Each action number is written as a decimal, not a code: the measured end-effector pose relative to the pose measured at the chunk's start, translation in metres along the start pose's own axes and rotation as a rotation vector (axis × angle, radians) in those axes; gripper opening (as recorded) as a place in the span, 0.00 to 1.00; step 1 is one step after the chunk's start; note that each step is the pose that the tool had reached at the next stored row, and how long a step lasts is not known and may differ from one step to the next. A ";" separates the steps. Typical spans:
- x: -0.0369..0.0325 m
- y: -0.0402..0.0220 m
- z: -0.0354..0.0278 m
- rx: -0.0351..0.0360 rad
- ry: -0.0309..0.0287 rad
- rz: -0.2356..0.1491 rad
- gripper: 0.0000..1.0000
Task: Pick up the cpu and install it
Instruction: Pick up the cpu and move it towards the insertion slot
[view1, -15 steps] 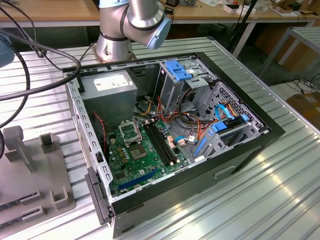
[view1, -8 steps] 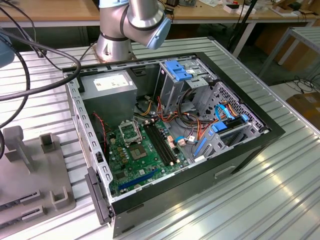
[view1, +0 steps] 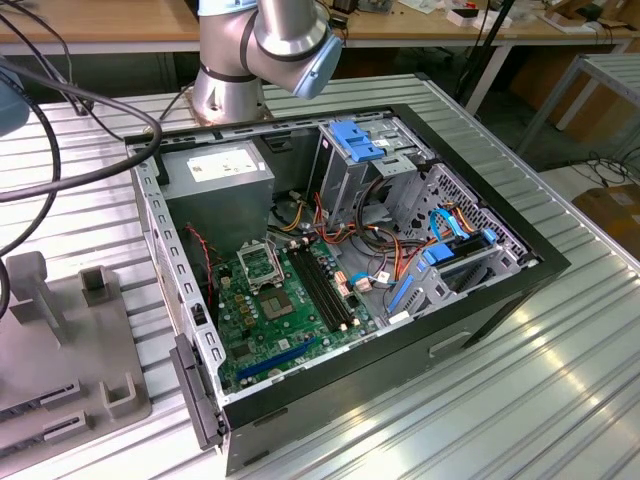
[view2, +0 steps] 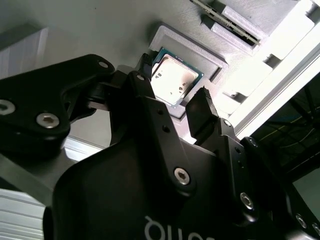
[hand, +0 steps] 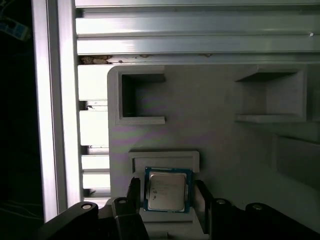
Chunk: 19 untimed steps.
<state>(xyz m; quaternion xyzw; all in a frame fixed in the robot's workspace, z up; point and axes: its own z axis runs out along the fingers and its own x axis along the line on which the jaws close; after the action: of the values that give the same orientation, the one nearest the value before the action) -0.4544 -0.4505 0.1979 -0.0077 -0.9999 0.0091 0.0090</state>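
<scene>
The hand (hand: 167, 184) is spread, with one of its fingers (hand: 134, 192) on each side of the CPU (hand: 167, 192) and a thin gap showing between each finger and the chip's edge. It is not pinching the chip. The CPU lies flat, metal lid up, in a shallow framed pocket (hand: 164, 157) of a grey tray (hand: 215, 135). The second wrist view shows the same: the hand (view2: 174, 77) straddles the CPU (view2: 175, 80), and the black fingers (view2: 200, 107) stand just beside two opposite edges.

In the exterior view an open case (view1: 500, 290) lies on its side on the ribbed metal bench (view1: 560, 400). Its green board (view1: 270, 330) faces up, and the socket (view1: 262, 265) sits in the board's upper part, beside the memory slots. The arm (view1: 270, 40) rises from behind the case. A grey tray (view1: 60, 330) rests on the bench at the exterior view's left, well apart from the socket.
</scene>
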 end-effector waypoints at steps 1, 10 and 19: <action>0.0001 0.0000 0.0003 0.0001 0.0000 -0.003 0.55; 0.0003 0.0001 0.0044 -0.0001 0.0000 -0.008 0.55; 0.0003 0.0002 0.0053 -0.0001 -0.0001 -0.010 0.55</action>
<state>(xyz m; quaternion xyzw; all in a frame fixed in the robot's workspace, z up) -0.4548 -0.4504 0.1925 -0.0028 -0.9999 0.0090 0.0090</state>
